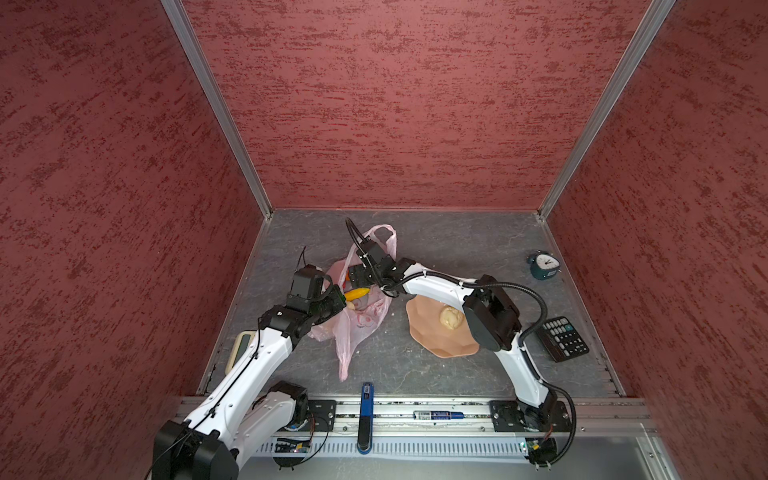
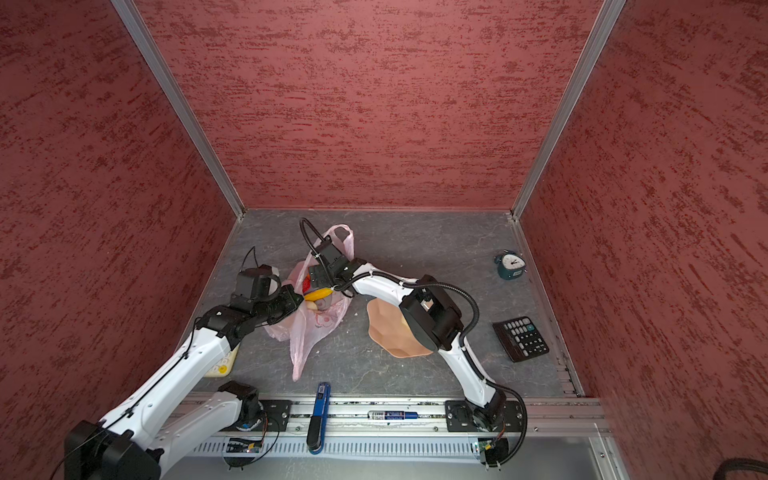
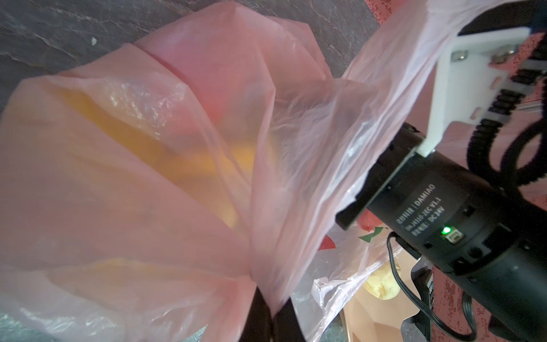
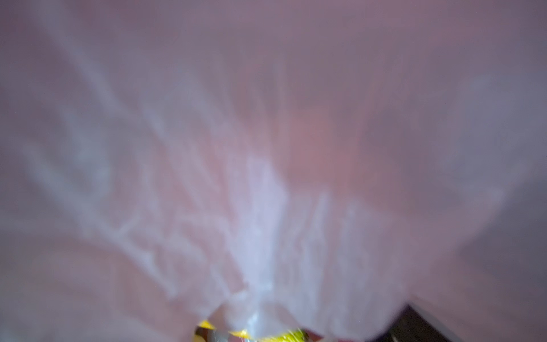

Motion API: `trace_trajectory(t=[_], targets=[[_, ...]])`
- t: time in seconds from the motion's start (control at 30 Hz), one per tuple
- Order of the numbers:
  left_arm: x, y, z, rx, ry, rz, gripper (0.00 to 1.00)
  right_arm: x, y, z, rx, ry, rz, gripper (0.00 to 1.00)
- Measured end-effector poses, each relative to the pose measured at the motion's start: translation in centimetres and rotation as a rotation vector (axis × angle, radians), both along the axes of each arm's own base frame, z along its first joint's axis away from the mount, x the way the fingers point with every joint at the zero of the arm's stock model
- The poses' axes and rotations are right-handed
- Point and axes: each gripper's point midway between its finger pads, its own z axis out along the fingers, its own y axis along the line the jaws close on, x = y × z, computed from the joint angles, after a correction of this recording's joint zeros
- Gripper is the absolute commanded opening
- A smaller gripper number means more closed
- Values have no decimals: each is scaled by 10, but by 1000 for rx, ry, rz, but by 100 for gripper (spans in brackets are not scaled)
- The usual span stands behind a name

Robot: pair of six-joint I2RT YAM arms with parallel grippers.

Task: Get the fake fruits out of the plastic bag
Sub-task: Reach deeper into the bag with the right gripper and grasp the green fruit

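Left tool (image 3: 270, 314) is pinching the crinkly pink plastic bag (image 1: 361, 324); right tool (image 1: 356, 276), width unclear; 1 cream lumpy ball (image 1: 451, 319) is lying outside it, yellow banana (image 1: 357, 294) inside.

Your left arm (image 1: 249, 370) runs from its base at 7 o'clock in both top views toward 1 o'clock, forearm low. Your left gripper (image 3: 270, 311) has its jaws pinched together on a fold of the plastic bag (image 3: 148, 207). Your right arm (image 1: 517, 361) rises from 5 o'clock, bends at the elbow, forearm heading to 10 o'clock. Your right gripper (image 1: 355, 278) points down; jaw spacing unreadable, wrist view veiled.
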Motion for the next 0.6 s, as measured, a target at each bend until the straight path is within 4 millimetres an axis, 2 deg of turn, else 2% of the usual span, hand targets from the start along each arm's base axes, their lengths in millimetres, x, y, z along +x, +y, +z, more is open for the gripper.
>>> trace_trajectory(t=[0.4,0.6], targets=[[-4,-1,0,-11,-3,-10,0,8,9,-28,-32,26,-2,86],[-4,-2,0,-13,-3,-11,0,9,6,-37,-48,37,-14,76]])
